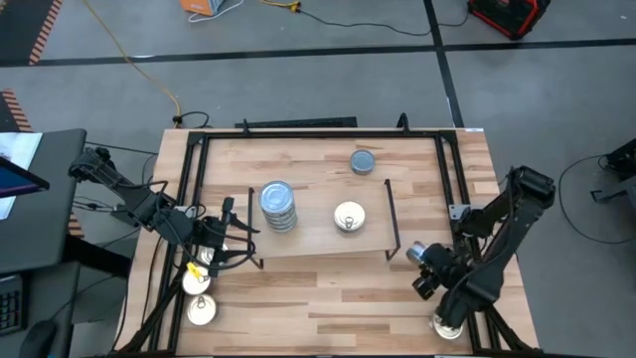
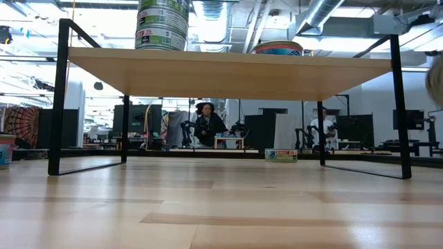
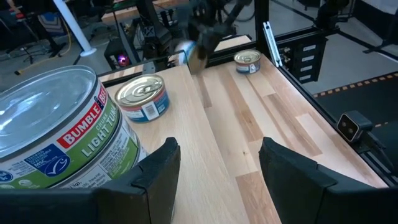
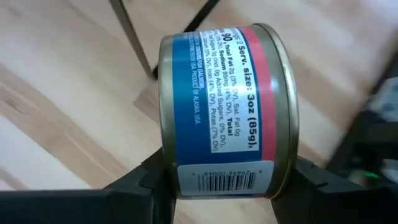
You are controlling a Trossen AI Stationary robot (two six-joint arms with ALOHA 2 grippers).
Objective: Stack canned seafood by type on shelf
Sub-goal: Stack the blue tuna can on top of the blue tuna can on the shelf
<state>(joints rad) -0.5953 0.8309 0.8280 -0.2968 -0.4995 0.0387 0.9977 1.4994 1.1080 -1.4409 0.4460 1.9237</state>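
The shelf stands mid-table. On it are a stack of blue-grey-lidded tins and one gold-lidded tin; the low view shows the stack and that tin on the shelf top. Another blue-grey tin rests on the table beyond the shelf. My left gripper is open by the shelf's left end. In its wrist view, a green-labelled tin stands beside the open gripper. My right gripper, off the shelf's right end, is shut on a blue-and-pink-labelled tin. My right gripper pinches the blue-and-pink tin between its two fingers, one finger at the tin's base end, the other at its lid end. The tin lies on its side in the hold, label toward the camera, lifted clear of the table.
Three tins sit near the table's near-left corner, and one tin near the near-right edge. A gold-lidded tin and a farther tin show in the left wrist view. Black frame rails run along the table's sides. People sit in the room behind.
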